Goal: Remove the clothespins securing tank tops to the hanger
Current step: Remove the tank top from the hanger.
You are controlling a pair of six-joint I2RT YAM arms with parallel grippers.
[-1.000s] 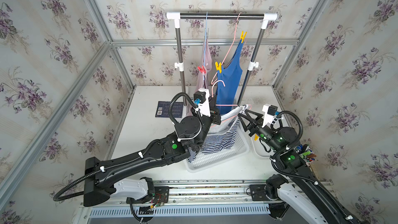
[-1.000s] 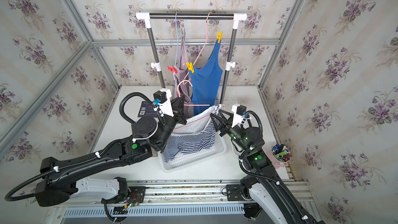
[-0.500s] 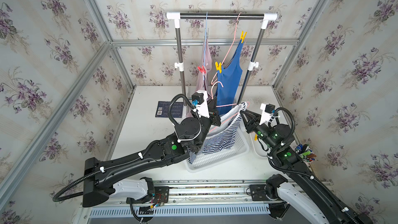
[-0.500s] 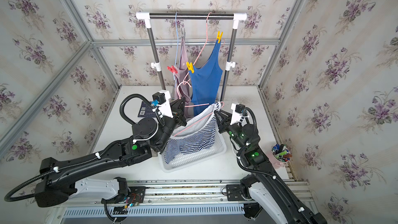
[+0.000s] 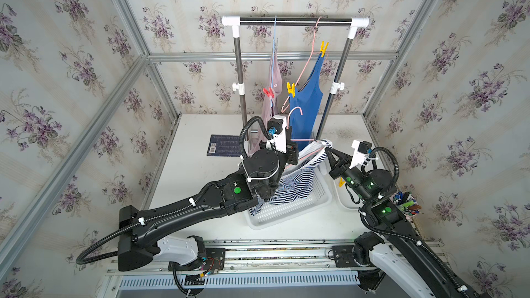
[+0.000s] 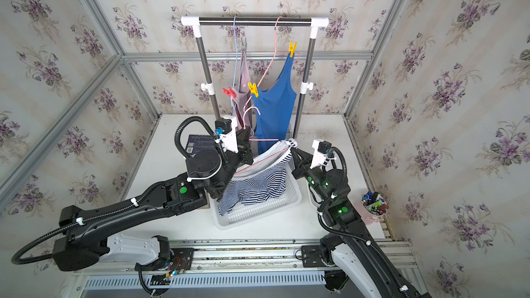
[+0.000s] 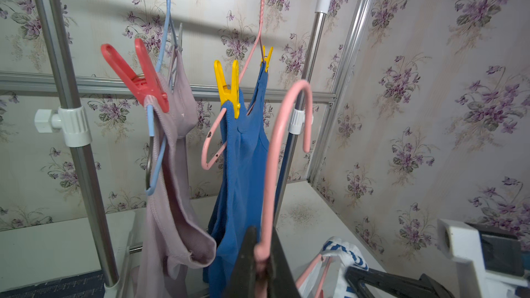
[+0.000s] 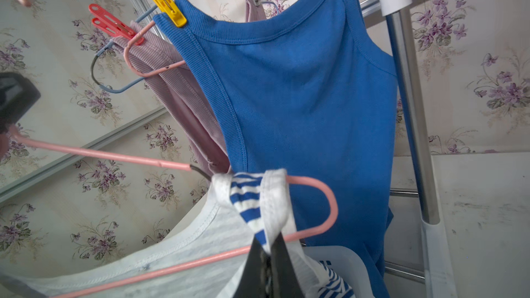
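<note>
1. Pink hanger (image 7: pixel 271 161) — my left gripper (image 7: pixel 262 249) clamps its neck above the basket (image 5: pixel 286 213).
2. My right gripper (image 8: pixel 268 249) pinches the striped top (image 5: pixel 292 186) by its strap there.
3. Red clothespin (image 7: pixel 143 81) and yellow clothespins (image 7: pixel 229 90) — clipped up behind the basket.

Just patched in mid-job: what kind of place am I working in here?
Probably a staged lab cell mimicking a laundry corner: floral wallpaper panels in an aluminium frame, and a small clothes rail on a white tabletop.

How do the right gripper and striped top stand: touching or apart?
Touching. The right wrist view shows the right gripper shut on the striped top's strap.
</note>
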